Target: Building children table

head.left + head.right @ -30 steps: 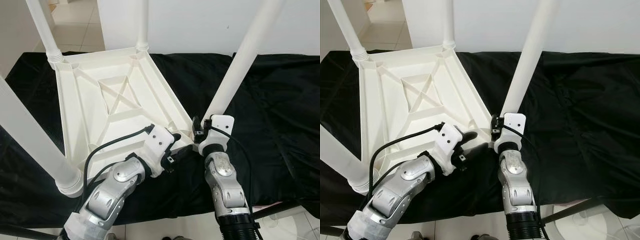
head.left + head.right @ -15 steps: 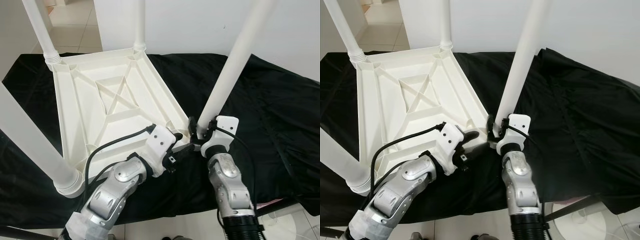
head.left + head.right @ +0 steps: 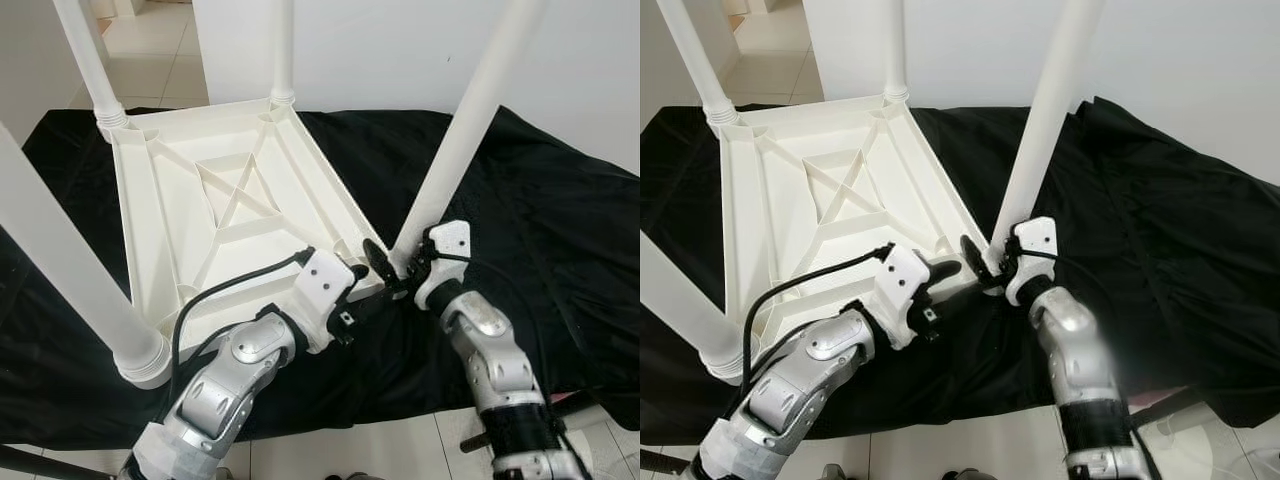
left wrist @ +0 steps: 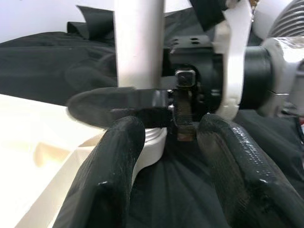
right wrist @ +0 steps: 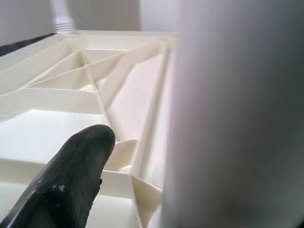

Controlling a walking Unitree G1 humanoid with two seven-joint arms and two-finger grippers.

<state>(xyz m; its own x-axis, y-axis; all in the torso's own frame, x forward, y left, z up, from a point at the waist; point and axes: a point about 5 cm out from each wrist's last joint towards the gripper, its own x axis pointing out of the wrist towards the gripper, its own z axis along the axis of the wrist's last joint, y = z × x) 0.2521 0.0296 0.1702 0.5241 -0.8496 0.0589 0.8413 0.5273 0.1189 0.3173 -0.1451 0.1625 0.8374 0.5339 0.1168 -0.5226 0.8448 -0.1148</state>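
A white plastic children's table point(image 3: 160, 230) lies upside down on a black cloth, its legs pointing up. Its near right leg point(image 3: 465, 130) leans to the right from the corner socket point(image 4: 152, 137). My right gripper point(image 3: 385, 268) reaches in from the right and is open around the base of that leg. One of its fingers point(image 4: 118, 102) crosses in front of the leg, just above the socket. The other finger is hidden behind the leg. My left gripper point(image 3: 958, 285) is open at the same corner. Its fingers point(image 4: 118, 156) stand on either side just below the socket, holding nothing.
The black cloth point(image 3: 560, 230) covers the low surface under the table and spreads wide to the right. Three other white legs stand at the far left point(image 3: 90, 60), far middle point(image 3: 282, 50) and near left point(image 3: 60, 270). Tiled floor point(image 3: 420, 450) lies along the near edge.
My right forearm has swung out to the right and its wrist has turned, so the gripper now points left at the leg's base. The left gripper has stayed at the corner.
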